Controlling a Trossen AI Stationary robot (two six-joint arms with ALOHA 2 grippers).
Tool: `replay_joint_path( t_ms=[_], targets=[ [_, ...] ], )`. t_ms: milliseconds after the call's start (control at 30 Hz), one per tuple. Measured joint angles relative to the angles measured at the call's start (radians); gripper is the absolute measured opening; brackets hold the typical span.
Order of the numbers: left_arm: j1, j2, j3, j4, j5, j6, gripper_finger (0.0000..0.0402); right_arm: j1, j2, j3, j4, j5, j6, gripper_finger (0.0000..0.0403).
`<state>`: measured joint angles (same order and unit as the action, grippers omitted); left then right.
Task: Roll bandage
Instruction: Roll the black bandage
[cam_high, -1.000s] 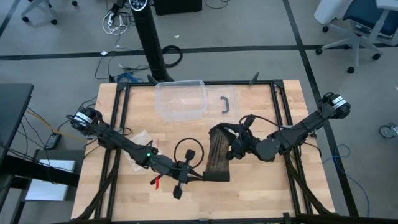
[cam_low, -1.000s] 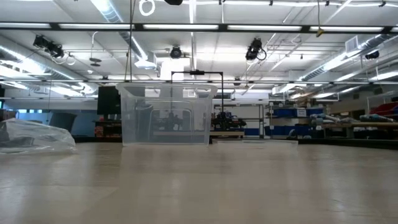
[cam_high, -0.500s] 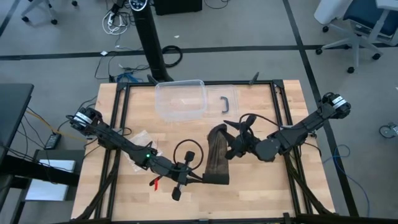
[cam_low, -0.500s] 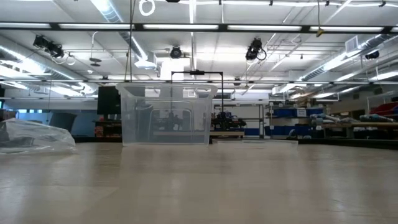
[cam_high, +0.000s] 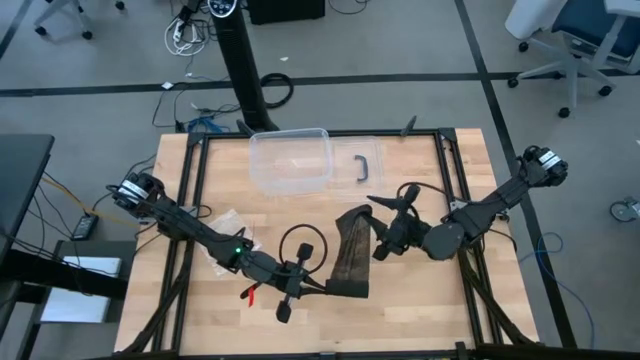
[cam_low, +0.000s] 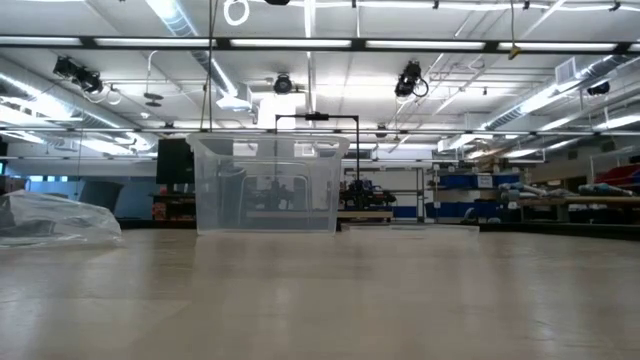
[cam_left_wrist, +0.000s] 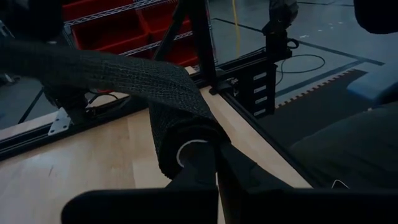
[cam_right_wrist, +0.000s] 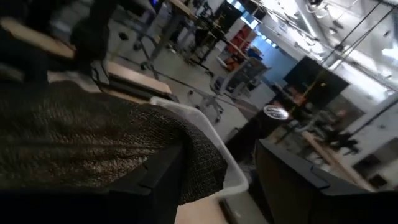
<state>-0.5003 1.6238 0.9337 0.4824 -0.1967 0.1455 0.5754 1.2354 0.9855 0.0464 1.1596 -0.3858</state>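
With the strip's free end loose, the part-wound roll risks slackening or winding crooked if tension is not taken up. At the table's front edge, the left gripper (cam_high: 318, 287) is clamped shut on the rolled end of the bandage (cam_high: 350, 255), its core seated between the fingers. Farther back, the strip runs up to a raised free end; the right gripper (cam_high: 383, 235), jaws apart, sits just beside that end, holding nothing.

A black bandage (cam_high: 349, 257) with a coarse woven mesh texture is held up above a pale wood-grain desk (cam_high: 420, 310). A clear plastic box (cam_high: 290, 160) sits near a black handle (cam_high: 366, 167). Red bins (cam_left_wrist: 118, 28) line a shelf.
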Motion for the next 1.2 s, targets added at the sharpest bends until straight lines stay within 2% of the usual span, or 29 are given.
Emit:
replay_joint_path(
  t_ms=[133,333,500,633,800,1000,1200],
  targets=[
    [0.0,0.0,0.0,0.0,0.0,-0.004,0.0,0.002,-0.054,0.0,-0.057,-0.046,0.225,0.0194],
    [0.0,0.0,0.0,-0.003,0.014,-0.013,0.0,-0.006,-0.102,0.0,-0.324,-0.219,0.622,0.0193],
    [0.0,0.0,0.0,-0.003,0.019,-0.014,0.0,-0.029,-0.086,0.0,-0.496,-0.277,0.778,0.0193],
    [0.0,0.0,0.0,0.017,0.042,-0.014,0.0,-0.055,-0.055,0.0,-0.553,-0.352,0.765,0.0194],
    [0.001,0.0,0.0,0.029,0.061,-0.015,0.0,-0.09,-0.018,0.0,-0.598,-0.452,0.653,0.0194],
    [0.001,0.0,0.0,0.028,0.078,-0.019,0.0,-0.127,0.017,0.0,-0.657,-0.471,0.505,0.0202],
    [0.001,0.0,0.0,0.026,0.079,-0.023,0.0,-0.134,0.022,-0.001,-0.62,-0.483,0.344,0.0213]
  ],
)
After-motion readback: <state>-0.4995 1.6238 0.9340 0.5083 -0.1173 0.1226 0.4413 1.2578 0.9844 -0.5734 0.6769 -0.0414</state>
